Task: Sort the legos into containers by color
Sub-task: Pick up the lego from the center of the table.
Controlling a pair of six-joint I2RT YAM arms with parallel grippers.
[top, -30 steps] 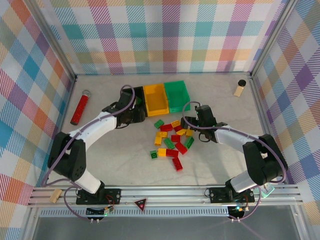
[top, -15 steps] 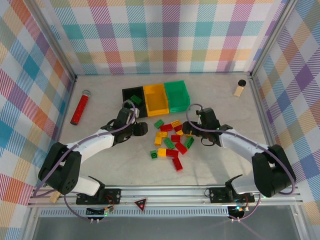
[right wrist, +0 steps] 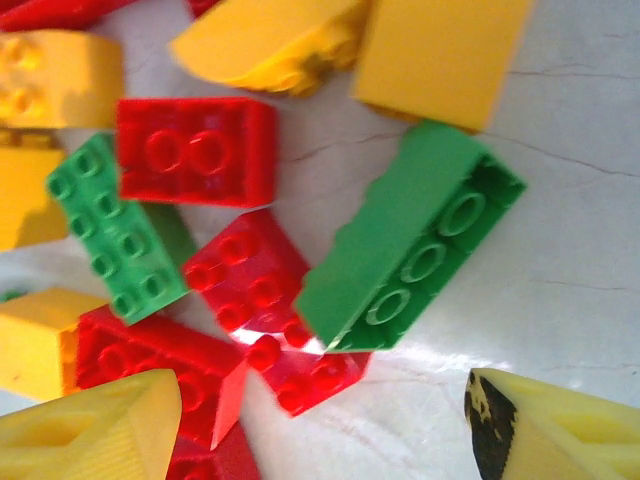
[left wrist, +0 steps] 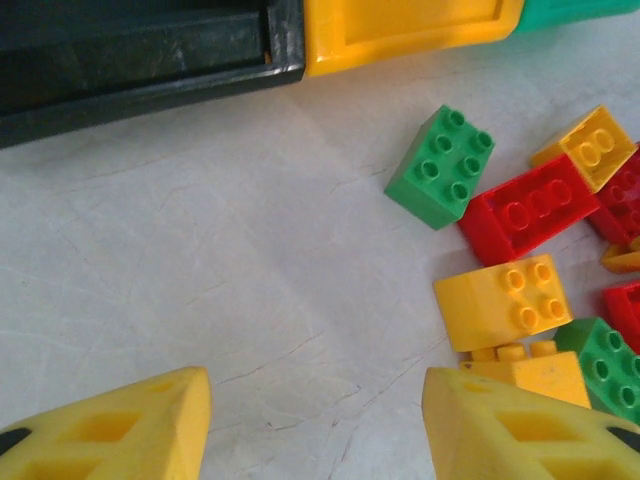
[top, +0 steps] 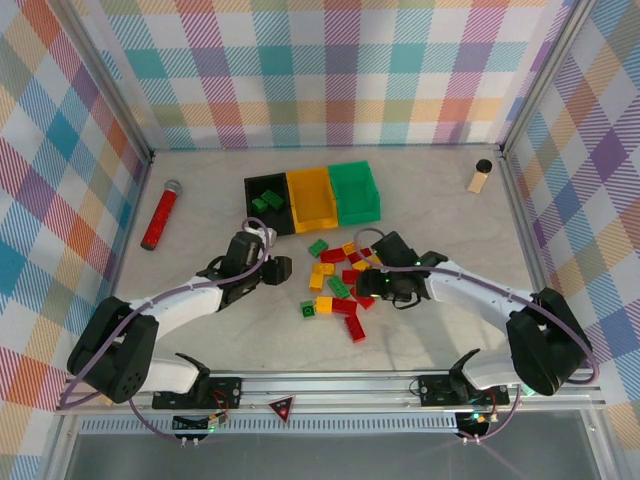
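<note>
– On the table [top: 450, 215], centre: what lies there?
– Loose legos [top: 345, 275], just near of the containers [top: 315, 222]; stud lettering too blurred. Right gripper [right wrist: 322, 392] spread, astride a green brick [right wrist: 410, 250]. Left gripper [left wrist: 315, 385] spread, empty, left of them.

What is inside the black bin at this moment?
The black bin holds two green bricks, and the floor around them is bare.
</note>
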